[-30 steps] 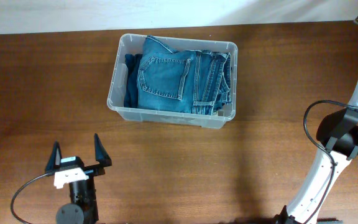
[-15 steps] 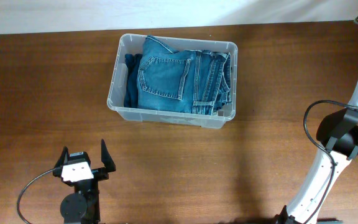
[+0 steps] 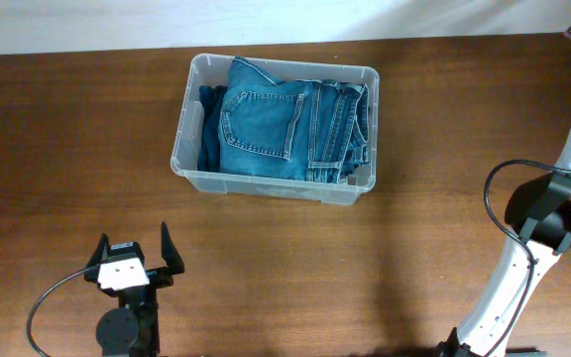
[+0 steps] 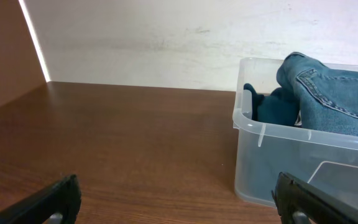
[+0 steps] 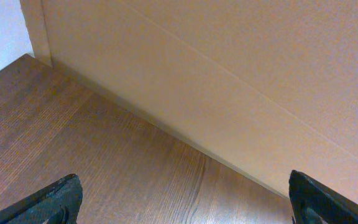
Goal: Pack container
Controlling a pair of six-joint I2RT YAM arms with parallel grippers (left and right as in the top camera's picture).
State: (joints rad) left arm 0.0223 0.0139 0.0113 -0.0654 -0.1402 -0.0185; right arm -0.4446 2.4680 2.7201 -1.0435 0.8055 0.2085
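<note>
The clear plastic container (image 3: 190, 167) stands at the back middle of the table with folded blue jeans (image 3: 285, 129) filling it. In the left wrist view the container (image 4: 272, 155) is at the right with the jeans (image 4: 334, 93) above its rim. My left gripper (image 3: 133, 248) is open and empty near the front left of the table, well in front of the container; its fingertips show in its wrist view (image 4: 179, 205). My right gripper (image 5: 182, 199) is open and empty, facing bare table and a wall. In the overhead view the right arm (image 3: 548, 213) shows at the far right and the left gripper at the lower left.
The table (image 3: 414, 248) is dark brown wood. A pale wall (image 4: 166, 37) runs along its far edge. A black cable (image 3: 38, 312) loops beside the left gripper.
My left gripper drew back toward the front edge and turned slightly between one second and half a second ago. Since then nothing has moved.
</note>
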